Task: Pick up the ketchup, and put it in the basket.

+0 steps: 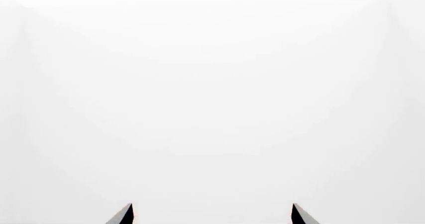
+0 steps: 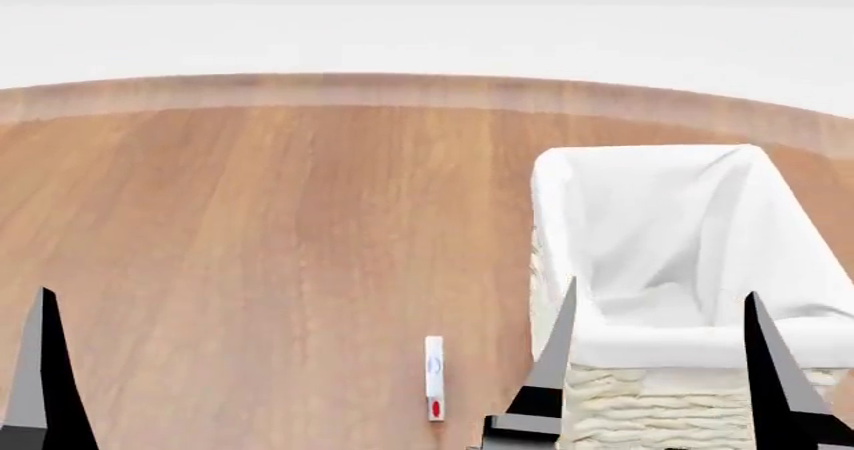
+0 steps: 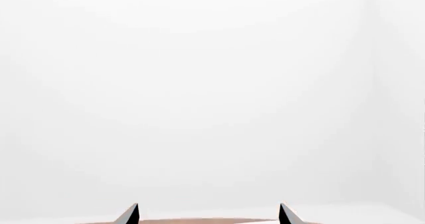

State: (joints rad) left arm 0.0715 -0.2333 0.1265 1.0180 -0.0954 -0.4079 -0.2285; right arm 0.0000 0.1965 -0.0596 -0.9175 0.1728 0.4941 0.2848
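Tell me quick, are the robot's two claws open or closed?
Left gripper: open, holding nothing.
Right gripper: open, holding nothing.

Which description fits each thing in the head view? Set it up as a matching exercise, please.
Things:
1. basket
2. table
3. small white item
4. right gripper

Descriptions:
A. brown wood grain
B. open, fingers spread in front of the basket
C. cream wicker with a white cloth liner
D. lying on the table, red mark at its near end

Pairs: 1-C, 2-A, 3-D, 4-B
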